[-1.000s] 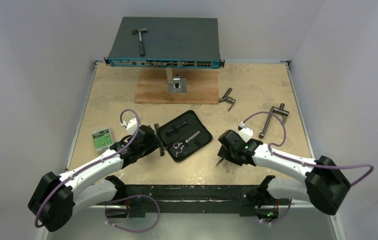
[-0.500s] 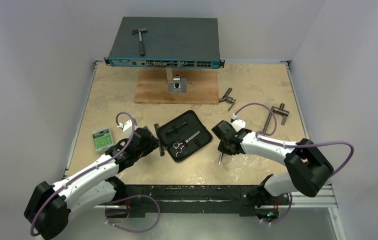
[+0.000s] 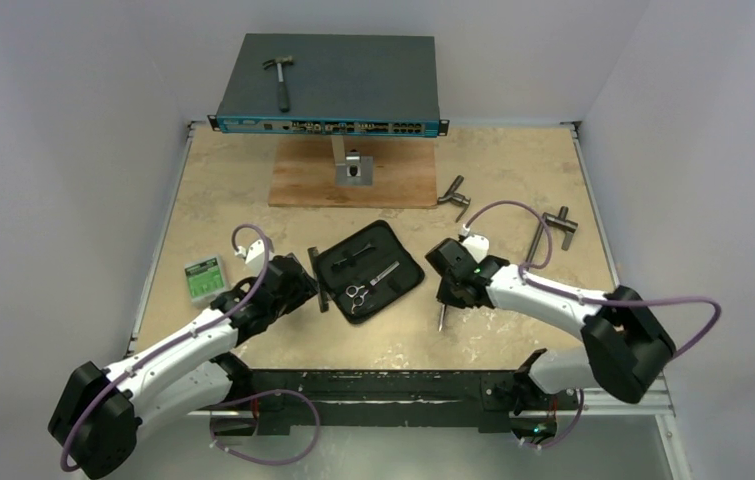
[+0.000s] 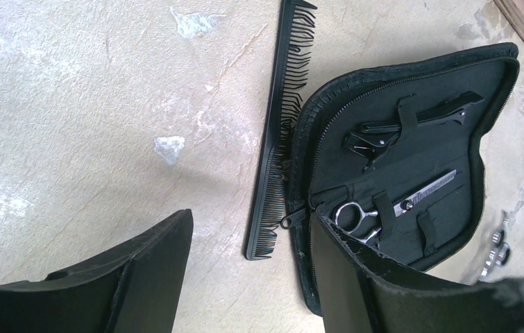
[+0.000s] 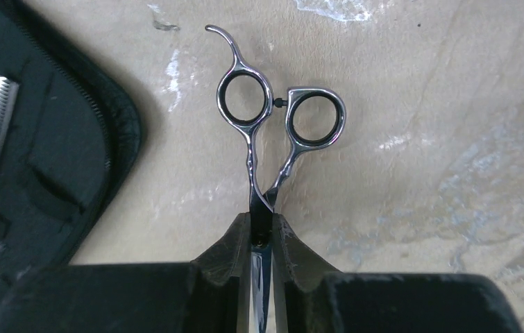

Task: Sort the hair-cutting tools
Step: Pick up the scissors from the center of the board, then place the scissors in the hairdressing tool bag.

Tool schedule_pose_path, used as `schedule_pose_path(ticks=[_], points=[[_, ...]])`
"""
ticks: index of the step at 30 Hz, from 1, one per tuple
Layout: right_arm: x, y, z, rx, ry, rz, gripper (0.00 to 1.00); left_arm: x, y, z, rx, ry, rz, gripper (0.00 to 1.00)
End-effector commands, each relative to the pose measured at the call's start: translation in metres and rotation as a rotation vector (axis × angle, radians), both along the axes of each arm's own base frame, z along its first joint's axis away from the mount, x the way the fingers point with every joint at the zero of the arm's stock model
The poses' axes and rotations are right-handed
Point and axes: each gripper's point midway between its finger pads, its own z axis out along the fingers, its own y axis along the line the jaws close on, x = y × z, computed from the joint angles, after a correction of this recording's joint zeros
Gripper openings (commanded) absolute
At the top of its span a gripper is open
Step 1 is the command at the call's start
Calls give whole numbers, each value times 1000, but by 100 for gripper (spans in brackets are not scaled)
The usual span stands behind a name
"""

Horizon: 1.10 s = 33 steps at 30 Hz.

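Note:
My right gripper (image 5: 262,225) is shut on a pair of silver scissors (image 5: 266,132) at their pivot, the finger rings pointing away over the bare tabletop. From above, this gripper (image 3: 445,300) sits just right of the open black case (image 3: 390,245). The case (image 4: 495,104) holds another pair of silver scissors (image 4: 391,208) and a black hair clip (image 4: 411,121) under straps. A black comb (image 4: 283,125) lies on the table along the case's left edge. My left gripper (image 4: 252,277) hangs open over the comb's near end, with nothing between its fingers.
A green box (image 3: 202,277) lies left of the left arm. Two grey T-handled tools (image 3: 456,196) (image 3: 548,232) lie at the right. Behind are a wooden board (image 3: 353,178) and a network switch (image 3: 333,85) with a hammer (image 3: 280,78) on it.
My right gripper has closed on the scissors beside the case, and its arm has moved a little. The left arm has shifted slightly and its gripper stays open.

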Motion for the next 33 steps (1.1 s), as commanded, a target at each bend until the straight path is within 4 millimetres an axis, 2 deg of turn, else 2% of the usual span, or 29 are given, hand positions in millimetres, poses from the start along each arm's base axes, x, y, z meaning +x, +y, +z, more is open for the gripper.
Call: schedule_pose_path(ticks=[1,6,11,19,26,29,33], points=[[1,-1,45,87,-88,-23,0,3,-1,2,-4,-11,12,62],[11,13,84,207,-173,-53,0,6,-3,2,0,-7,10,61],[35,32,106,324,-276,-109,0,6,-3,0,7,-4,11,61],[71,36,108,299,-359,-265,0,5,-1,0,12,7,20,60],[79,26,78,129,-260,-479,0,6,2,0,35,18,28,60],[87,32,75,110,-263,-518,0,5,2,-1,38,23,32,60],[93,29,70,58,-296,-559,0,5,3,-3,44,28,33,60]])
